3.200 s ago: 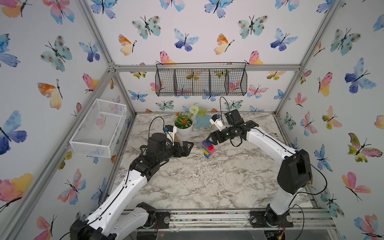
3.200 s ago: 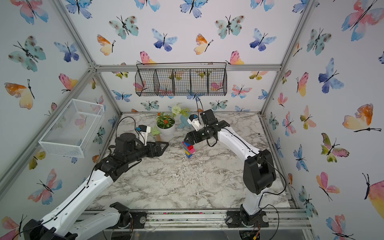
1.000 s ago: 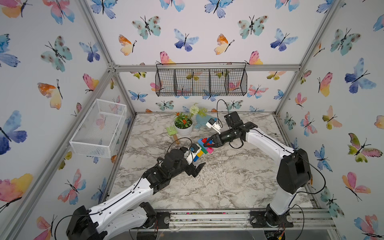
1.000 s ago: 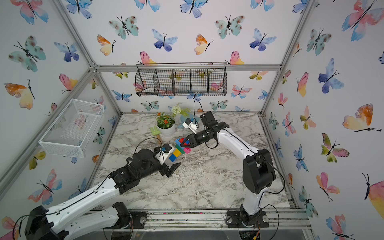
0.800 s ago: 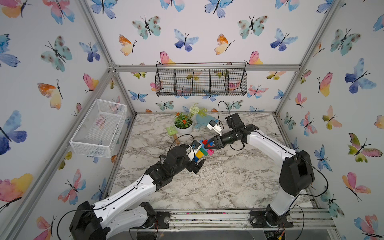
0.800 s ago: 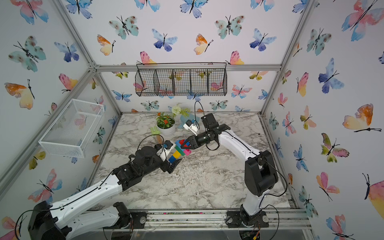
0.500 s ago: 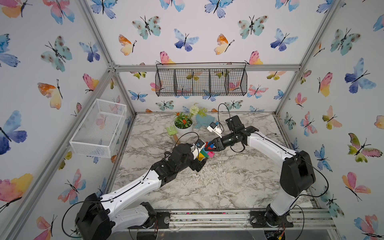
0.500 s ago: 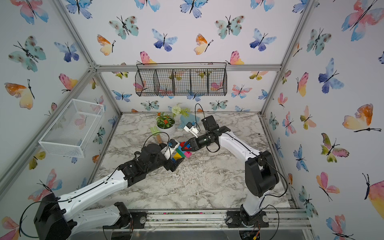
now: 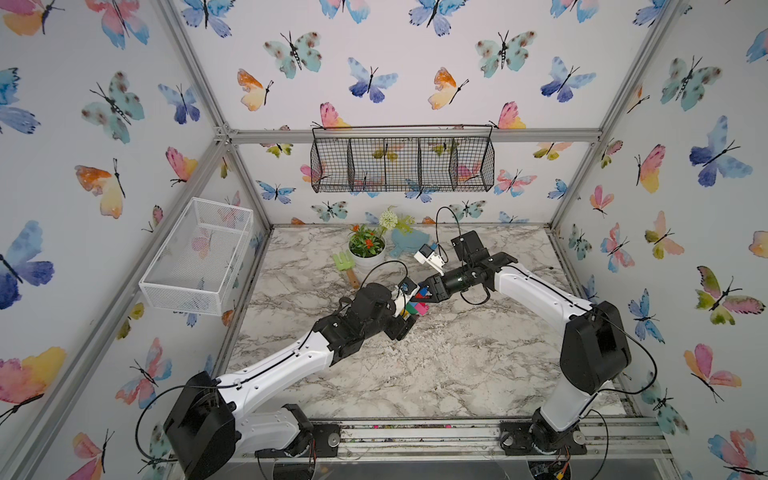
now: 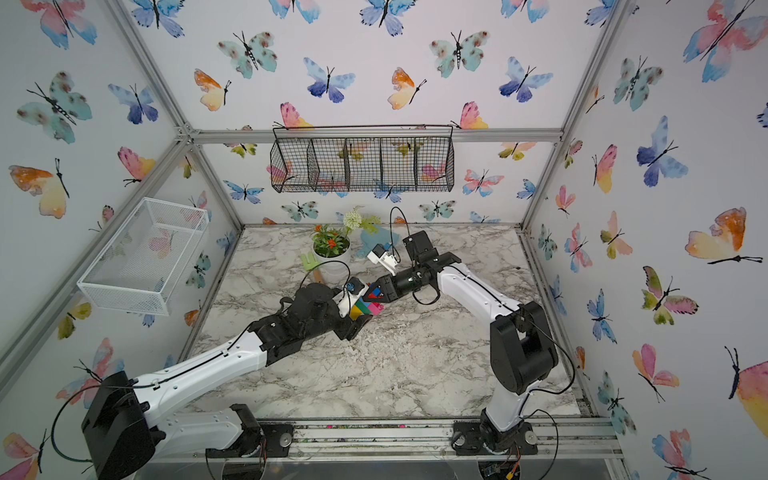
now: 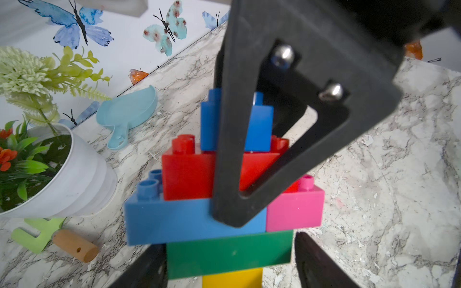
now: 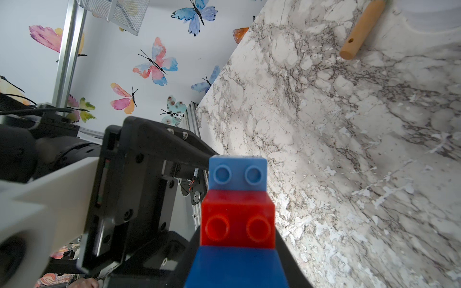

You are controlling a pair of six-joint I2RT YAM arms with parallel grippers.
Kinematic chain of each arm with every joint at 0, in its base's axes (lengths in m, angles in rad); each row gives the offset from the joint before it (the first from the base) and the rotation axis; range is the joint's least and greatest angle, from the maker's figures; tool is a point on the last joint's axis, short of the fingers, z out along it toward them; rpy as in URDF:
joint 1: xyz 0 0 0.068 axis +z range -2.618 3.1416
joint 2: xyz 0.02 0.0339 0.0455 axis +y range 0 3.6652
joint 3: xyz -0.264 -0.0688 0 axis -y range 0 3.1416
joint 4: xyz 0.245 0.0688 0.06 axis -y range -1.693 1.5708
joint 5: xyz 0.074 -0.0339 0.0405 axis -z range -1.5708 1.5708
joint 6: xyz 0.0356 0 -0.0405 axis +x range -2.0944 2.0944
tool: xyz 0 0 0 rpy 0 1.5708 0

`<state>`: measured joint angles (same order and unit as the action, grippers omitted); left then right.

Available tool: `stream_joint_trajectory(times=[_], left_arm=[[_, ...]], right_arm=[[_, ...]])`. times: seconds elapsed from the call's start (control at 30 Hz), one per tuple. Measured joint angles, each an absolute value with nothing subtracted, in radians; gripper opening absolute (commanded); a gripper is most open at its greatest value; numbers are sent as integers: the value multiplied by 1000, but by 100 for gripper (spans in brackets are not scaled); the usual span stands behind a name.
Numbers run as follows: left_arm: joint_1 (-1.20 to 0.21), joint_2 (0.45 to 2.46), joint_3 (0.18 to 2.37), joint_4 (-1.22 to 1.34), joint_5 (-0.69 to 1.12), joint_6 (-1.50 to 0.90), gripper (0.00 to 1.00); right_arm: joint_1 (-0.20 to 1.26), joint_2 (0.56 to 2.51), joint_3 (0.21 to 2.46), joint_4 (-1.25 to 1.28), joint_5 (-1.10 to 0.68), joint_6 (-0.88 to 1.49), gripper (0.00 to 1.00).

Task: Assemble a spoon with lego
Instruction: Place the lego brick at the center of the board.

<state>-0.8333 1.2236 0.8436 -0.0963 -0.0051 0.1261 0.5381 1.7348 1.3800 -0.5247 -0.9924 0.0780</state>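
Observation:
The spoon (image 9: pixel 417 306) (image 10: pixel 368 306) hangs in the air over the middle of the marble table (image 9: pixel 436 365), lying tilted between both arms. My right gripper (image 9: pixel 424 292) (image 12: pixel 238 249) is shut on the dark blue brick at one end; red and light-blue bricks (image 12: pixel 238 219) show past it. My left gripper (image 9: pixel 409 313) (image 11: pixel 230 259) stands open round the green brick (image 11: pixel 229 254). One finger touches the brick and a thin gap shows at the other. Yellow sits below the green; pink, light blue and red sit beyond it.
A white flower pot (image 9: pixel 368 251), a green toy rake with a wooden handle (image 9: pixel 345 264) and a pale-blue dish (image 9: pixel 405 243) stand at the back of the table. A white wire basket (image 9: pixel 199 257) hangs on the left wall and a black one (image 9: pixel 401 164) on the back wall.
My left arm has swung in from the left to the spoon, and its jaws have narrowed round the green brick. The right gripper has tipped the spoon over towards the left arm.

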Motion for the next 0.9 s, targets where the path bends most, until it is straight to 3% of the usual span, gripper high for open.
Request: stream_joint_trajectory(times=[0.9], left_arm=[[-842,1273,891,-135,-2,184,73]], right_arm=[[536,1735,1369,-538,-999,86,25]])
